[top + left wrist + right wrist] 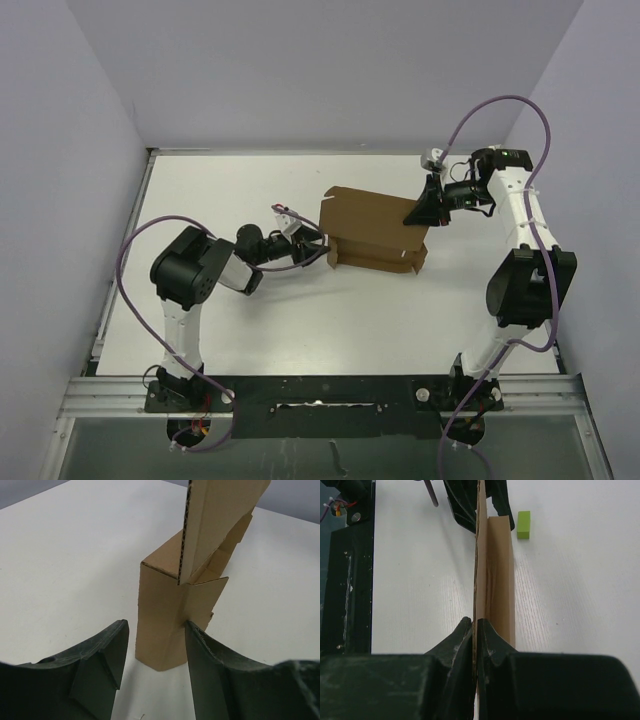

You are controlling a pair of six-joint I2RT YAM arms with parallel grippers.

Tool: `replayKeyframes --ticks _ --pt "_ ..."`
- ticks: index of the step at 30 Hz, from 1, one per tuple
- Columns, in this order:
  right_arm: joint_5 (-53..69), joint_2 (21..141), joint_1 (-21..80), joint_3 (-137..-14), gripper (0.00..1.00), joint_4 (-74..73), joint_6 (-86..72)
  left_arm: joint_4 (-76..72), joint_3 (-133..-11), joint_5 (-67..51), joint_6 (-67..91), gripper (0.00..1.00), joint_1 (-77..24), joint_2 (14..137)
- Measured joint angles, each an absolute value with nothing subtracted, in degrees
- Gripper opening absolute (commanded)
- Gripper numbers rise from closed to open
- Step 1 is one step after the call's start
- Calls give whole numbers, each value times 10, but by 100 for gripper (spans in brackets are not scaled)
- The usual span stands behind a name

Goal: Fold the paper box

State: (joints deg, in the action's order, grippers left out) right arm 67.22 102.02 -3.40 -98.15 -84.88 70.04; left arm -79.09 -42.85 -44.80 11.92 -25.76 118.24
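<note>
Right fingers [489, 641] tight on paper box [500, 570], green block [523, 524] beyond.

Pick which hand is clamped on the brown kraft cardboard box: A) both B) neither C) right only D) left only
C: the right hand is shut on a thin panel of the brown kraft cardboard box; the left hand stands open at the box's corner, with a gap beside one finger.
</note>
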Motion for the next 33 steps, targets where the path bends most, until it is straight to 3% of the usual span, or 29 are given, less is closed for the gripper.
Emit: replayKeyframes --ticks 33 --pt "689 1042 -34 -994 0 -882 716 -777 -420 -239 56 57 -307 1182"
